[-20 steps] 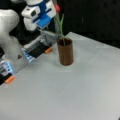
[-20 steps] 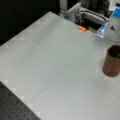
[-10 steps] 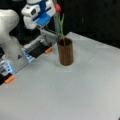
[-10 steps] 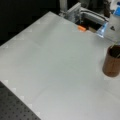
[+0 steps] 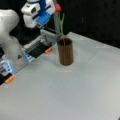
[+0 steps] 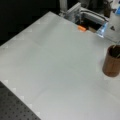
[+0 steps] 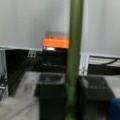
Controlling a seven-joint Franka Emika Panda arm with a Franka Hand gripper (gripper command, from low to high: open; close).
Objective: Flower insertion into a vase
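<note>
We are seeing the gripper [image 5: 53, 11] at a front view's top left, above and a little to the left of the vase [image 5: 65, 51]. It is carrying the flower [image 5: 59, 21]: a thin green stem slanting down from the fingers. The stem's lower end is sitting inside the vase mouth, so the insertion looks partly done while the flower is held high.

The fingers themselves are clamped on the stem. In the wrist view the stem [image 7: 74, 55] is running straight down the middle, right where the fingers would meet, which fits a grasp on the stem.

We are judging the hand's place left of the vase as the reason the stem slants strongly, down and right into the opening.

The vase is standing upright on the white table [image 5: 82, 95], below the fingers and well apart from them. In a front view the vase [image 6: 112, 63] is at the right edge, with thin stem ends showing in its dark inside.
</note>
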